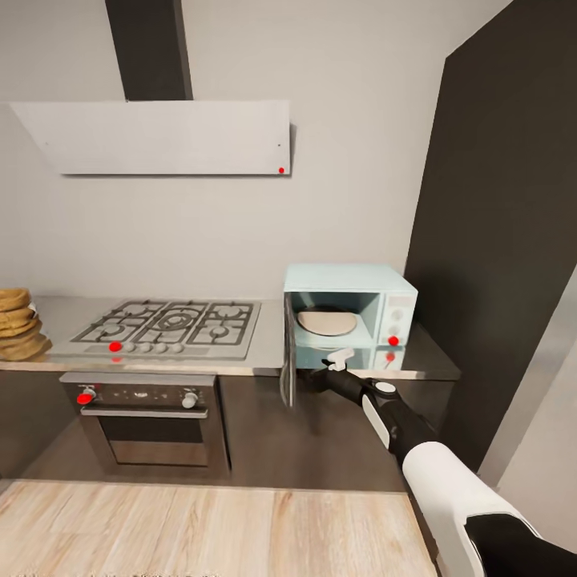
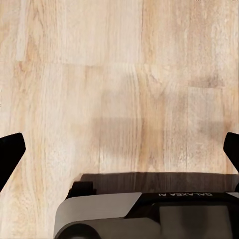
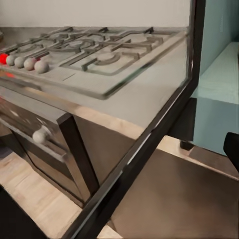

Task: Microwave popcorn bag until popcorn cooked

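On the countertop (image 1: 264, 353), microwave (image 1: 350, 308) facing forward, door swung open, right fingers' (image 1: 340, 358) state unclear

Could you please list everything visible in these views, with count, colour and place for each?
microwave: one, pale blue-white, on the countertop right of the hob, door swung open
turntable plate: one, beige, inside the microwave
gas hob: one, silver with grey grates, set in the countertop
oven: one, steel, below the hob
extractor hood: one, pale grey, on the wall above the hob
brown ridged items: a stack, tan-brown, at the countertop's left end
countertop: one, grey
tall cabinet: one, dark, right of the microwave
floor: pale wood planks
right gripper: one, dark jaws, by the open microwave door
left gripper: one, dark jaws spread, over the floor
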